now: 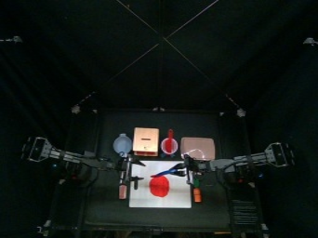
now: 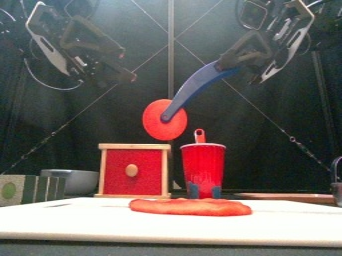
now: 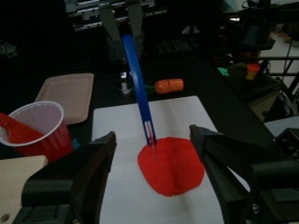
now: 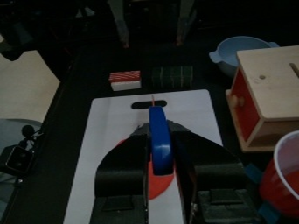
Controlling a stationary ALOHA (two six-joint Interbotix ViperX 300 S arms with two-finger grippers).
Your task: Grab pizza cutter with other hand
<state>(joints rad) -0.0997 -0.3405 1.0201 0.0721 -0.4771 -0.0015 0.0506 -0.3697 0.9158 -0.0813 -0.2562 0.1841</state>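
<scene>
Black curtains closed in the small black table (image 1: 93, 191), and on it lay a white mat (image 3: 222, 149) with a flat red disc (image 3: 172, 166) of dough in its middle.

Above the mat the right gripper (image 4: 159, 179) had its jaws clamped on the pizza cutter (image 4: 158, 140) by its dark blue handle, which ran straight out from between the jaws toward the other arm. In the front view the cutter (image 2: 201, 85) slanted down and away from that gripper (image 2: 257, 62), ending in a round wheel that looked red there, hanging clear above the dough (image 2: 190, 207).

The left gripper (image 3: 149, 171) stood across from it with its jaws spread wide and nothing between them; the cutter's wheel end (image 3: 149, 133) lay just ahead of the gap, though from this angle I could not be sure whether it had reached between the fingertips.

Beyond the left gripper and to one side stood a red cup (image 3: 30, 127) and a pink tray (image 3: 68, 87). Beside the left gripper sat a wooden box with a red face (image 4: 271, 87), with a pale blue bowl (image 4: 239, 48) past it.
</scene>
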